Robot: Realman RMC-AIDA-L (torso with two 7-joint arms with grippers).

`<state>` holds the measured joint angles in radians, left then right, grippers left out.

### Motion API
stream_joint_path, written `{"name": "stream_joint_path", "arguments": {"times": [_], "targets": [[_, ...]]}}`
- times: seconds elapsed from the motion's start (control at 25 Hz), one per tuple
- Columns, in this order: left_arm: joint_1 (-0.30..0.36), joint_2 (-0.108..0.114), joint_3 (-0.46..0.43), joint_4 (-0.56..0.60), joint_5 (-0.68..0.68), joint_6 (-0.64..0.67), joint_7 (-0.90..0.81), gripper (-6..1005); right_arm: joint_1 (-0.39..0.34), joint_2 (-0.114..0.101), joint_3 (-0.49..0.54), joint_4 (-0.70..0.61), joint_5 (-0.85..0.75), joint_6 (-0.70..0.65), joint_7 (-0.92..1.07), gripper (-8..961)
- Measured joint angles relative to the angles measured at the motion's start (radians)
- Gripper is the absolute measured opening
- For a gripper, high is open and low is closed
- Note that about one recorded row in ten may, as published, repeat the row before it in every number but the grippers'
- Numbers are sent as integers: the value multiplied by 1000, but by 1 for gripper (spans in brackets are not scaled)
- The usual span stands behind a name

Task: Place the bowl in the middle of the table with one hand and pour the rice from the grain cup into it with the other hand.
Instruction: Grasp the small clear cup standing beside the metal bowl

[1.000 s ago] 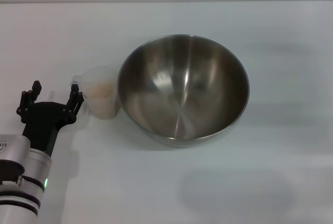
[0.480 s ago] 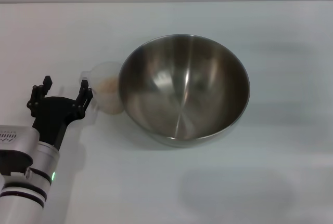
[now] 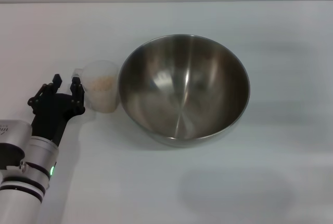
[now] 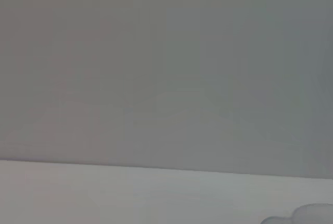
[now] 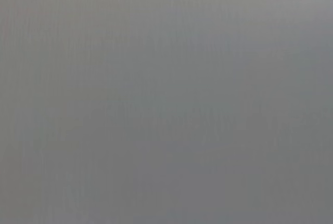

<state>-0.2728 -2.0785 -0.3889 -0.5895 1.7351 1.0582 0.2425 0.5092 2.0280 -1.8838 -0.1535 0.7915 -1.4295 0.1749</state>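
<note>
The steel bowl (image 3: 183, 89) stands upright near the middle of the white table (image 3: 260, 182), and I see nothing inside it. Against its left side stands the clear grain cup (image 3: 102, 95), holding pale rice (image 3: 102, 83); its small handle (image 3: 78, 72) points left. My left gripper (image 3: 66, 81) is just left of the cup, open, with one fingertip (image 3: 76, 82) right beside the handle and nothing between the fingers. In the left wrist view only a sliver of the cup's rim (image 4: 307, 216) shows. My right gripper is out of view.
The left arm's silver wrist (image 3: 26, 172) comes in from the lower left corner. The table's far edge (image 3: 166, 2) runs along the back, against a grey wall. The right wrist view is plain grey.
My left gripper has moved forward and right, up to the cup's handle, and its fingers now stand closer together than before. The cup shifted slightly. The bowl has not moved.
</note>
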Motion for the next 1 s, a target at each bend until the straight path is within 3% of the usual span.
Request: {"name": "stream_joint_path", "arguments": {"times": [0.4, 0.64, 1.0], "targets": [[-14, 2, 3, -7, 3, -42, -4, 187, 3, 0, 0, -4, 0, 0, 0, 334], [-16, 2, 6, -8, 22, -36, -4, 57, 4, 0, 0, -5, 0, 0, 0, 334], [-19, 7, -8, -28, 55, -37, -17, 24, 6, 0, 0, -5, 0, 0, 0, 334]]}}
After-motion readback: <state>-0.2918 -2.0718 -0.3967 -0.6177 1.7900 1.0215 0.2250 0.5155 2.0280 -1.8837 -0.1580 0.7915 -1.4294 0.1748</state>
